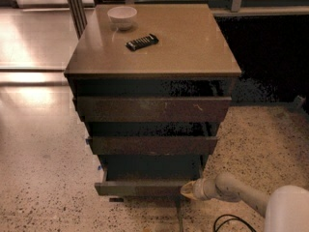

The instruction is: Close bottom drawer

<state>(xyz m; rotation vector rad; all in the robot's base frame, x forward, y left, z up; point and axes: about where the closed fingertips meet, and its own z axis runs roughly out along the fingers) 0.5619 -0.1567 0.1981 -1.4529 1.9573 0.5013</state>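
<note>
The bottom drawer point(140, 188) is the lowest of three dark brown drawers in the cabinet. It stands pulled out, further than the two above, and a strip of its inner floor point(145, 176) shows. My gripper point(189, 190) is low at the right end of the drawer's front, its pale tip touching or almost touching the front's right corner. The arm point(236, 190) reaches in from the lower right.
The cabinet top point(193, 42) carries a white bowl point(122, 17) and a black remote-like object point(142, 42). The middle drawer point(152, 145) and top drawer point(152, 109) are slightly out. A black cable point(227, 222) lies on the speckled floor. A dark wall stands at the right.
</note>
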